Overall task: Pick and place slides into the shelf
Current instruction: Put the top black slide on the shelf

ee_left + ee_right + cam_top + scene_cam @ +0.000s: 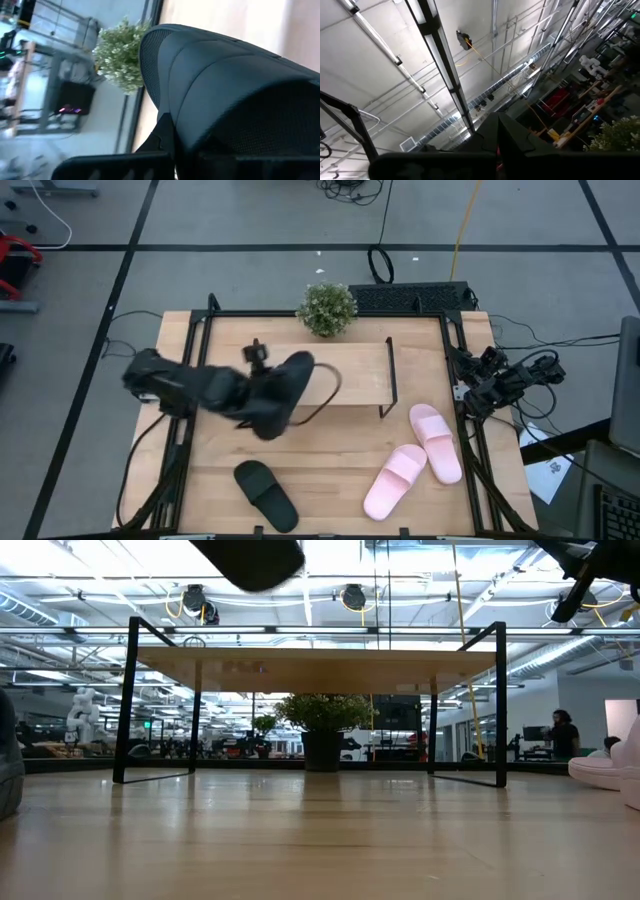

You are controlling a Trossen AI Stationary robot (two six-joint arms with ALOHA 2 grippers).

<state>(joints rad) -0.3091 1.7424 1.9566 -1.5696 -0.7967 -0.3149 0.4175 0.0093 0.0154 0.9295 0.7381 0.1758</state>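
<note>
Grey floor crossed by dark tape lines surrounded the wooden table (330, 470), and the level view looked past it into a wide hall with ceiling lights and a person (563, 735) standing far off on the right.

Over the left part of the table the left arm reached toward the middle. Its left gripper (262, 402) was closed on a black slide (283, 392), pinching it and carrying it in the air above the left end of the shelf (355, 375); the left wrist view showed the slide's wide strap filling most of the picture. A second black slide (265, 494) lay flat near the table's front edge, left of centre.

The shelf stood toward the back of the table, its light board bare, with thin black legs visible from table height (320, 668). A small potted plant (326, 309) sat at the back edge just behind the shelf.

Right of the shelf, two pink slides lay on the table near the front right corner: one (396, 480) nearer the front, the other (437, 442) just beside it toward the right edge.

At the table's right edge the right gripper (478, 392) waited, its fingers pressed together with nothing between them, its camera pointing up at the ceiling.
</note>
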